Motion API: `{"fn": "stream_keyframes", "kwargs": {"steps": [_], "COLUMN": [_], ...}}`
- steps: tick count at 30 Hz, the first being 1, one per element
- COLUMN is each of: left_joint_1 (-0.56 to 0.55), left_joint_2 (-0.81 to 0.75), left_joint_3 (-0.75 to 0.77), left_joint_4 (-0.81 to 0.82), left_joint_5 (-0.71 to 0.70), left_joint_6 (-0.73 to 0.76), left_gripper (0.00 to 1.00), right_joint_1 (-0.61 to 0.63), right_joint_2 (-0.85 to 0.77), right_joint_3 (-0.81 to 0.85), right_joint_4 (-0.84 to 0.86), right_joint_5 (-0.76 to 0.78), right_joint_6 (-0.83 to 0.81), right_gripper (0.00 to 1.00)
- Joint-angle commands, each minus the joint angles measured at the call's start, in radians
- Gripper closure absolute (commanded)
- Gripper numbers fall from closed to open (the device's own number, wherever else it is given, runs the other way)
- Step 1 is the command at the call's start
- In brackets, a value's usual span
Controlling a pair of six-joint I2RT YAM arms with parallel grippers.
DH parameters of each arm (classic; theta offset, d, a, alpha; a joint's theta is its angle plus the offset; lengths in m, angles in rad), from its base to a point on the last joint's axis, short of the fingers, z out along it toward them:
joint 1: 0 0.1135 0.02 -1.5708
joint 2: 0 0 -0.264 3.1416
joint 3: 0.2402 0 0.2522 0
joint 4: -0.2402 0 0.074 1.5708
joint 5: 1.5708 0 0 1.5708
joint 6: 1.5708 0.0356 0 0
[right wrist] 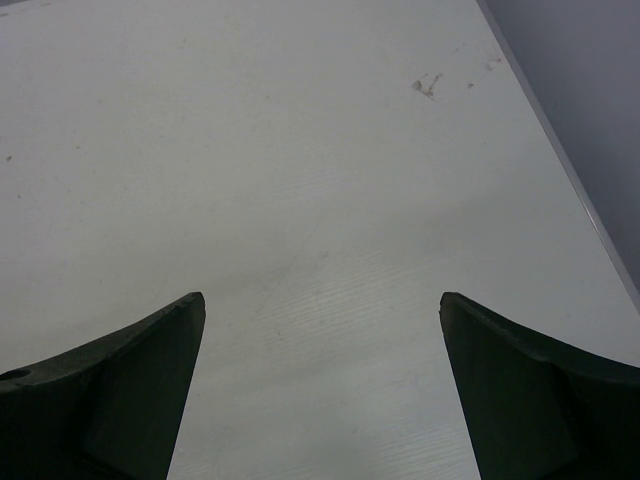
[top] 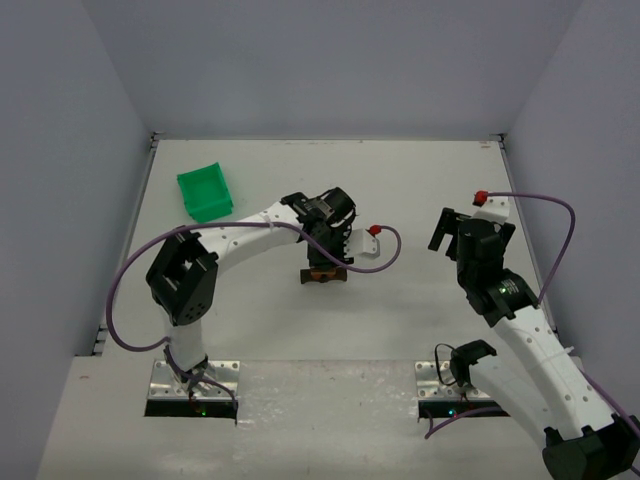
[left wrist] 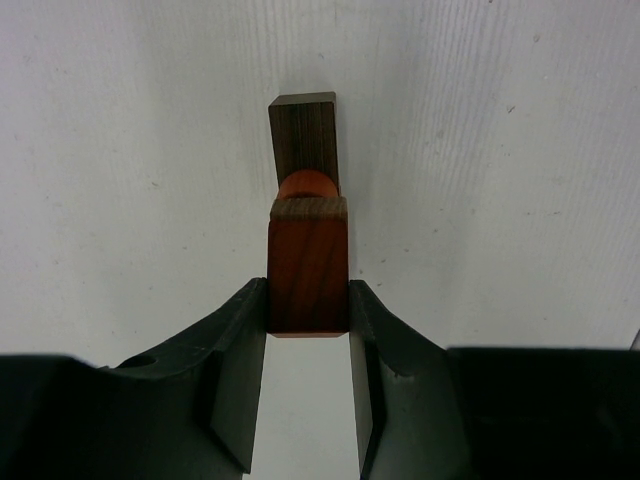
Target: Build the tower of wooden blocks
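In the left wrist view my left gripper (left wrist: 308,300) is shut on a reddish-orange block (left wrist: 308,275), with a finger pressed on each side. Just beyond it an orange rounded piece (left wrist: 306,186) sits on a dark brown flat plank (left wrist: 304,135) that lies on the white table. I cannot tell whether the held block rests on the plank. In the top view the left gripper (top: 325,262) stands over the small blocks (top: 323,275) at mid-table. My right gripper (top: 455,232) is open and empty, apart to the right; the right wrist view shows its gripper (right wrist: 320,310) over bare table.
A green plastic bin (top: 205,191) stands at the back left. A purple cable with a red connector (top: 374,230) loops just right of the left gripper. Grey walls enclose the table (top: 400,180) on three sides, and its right edge (right wrist: 560,150) shows in the right wrist view.
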Motion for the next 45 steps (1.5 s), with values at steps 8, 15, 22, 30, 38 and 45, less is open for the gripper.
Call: {"fn": "stream_keyframes", "kwargs": {"steps": [8, 15, 22, 30, 38, 45], "left_joint_1": [-0.014, -0.015, -0.015, -0.016, -0.015, -0.018], "left_joint_2": [0.008, 0.006, 0.003, 0.004, 0.01, 0.004], "left_joint_3": [0.048, 0.052, 0.046, 0.05, 0.061, 0.059], "left_joint_4": [0.007, 0.0, -0.011, -0.007, -0.001, -0.012], "left_joint_5": [0.0, -0.001, -0.001, 0.005, 0.005, 0.019], "left_joint_6": [0.011, 0.02, 0.027, 0.023, 0.014, 0.02], "left_gripper": [0.94, 0.9, 0.8, 0.63, 0.67, 0.72], "right_joint_1": [-0.002, -0.001, -0.001, -0.001, -0.001, -0.001], "right_joint_2": [-0.008, -0.012, -0.011, -0.01, -0.017, -0.019], "right_joint_3": [0.002, 0.002, 0.002, 0.002, -0.001, -0.001], "right_joint_4": [0.021, 0.02, 0.02, 0.021, 0.021, 0.02], "right_joint_5": [0.03, 0.031, 0.031, 0.031, 0.034, 0.035], "right_joint_6": [0.002, 0.002, 0.001, -0.001, -0.002, -0.002], "right_gripper": [0.01, 0.01, 0.01, 0.01, 0.01, 0.01]}}
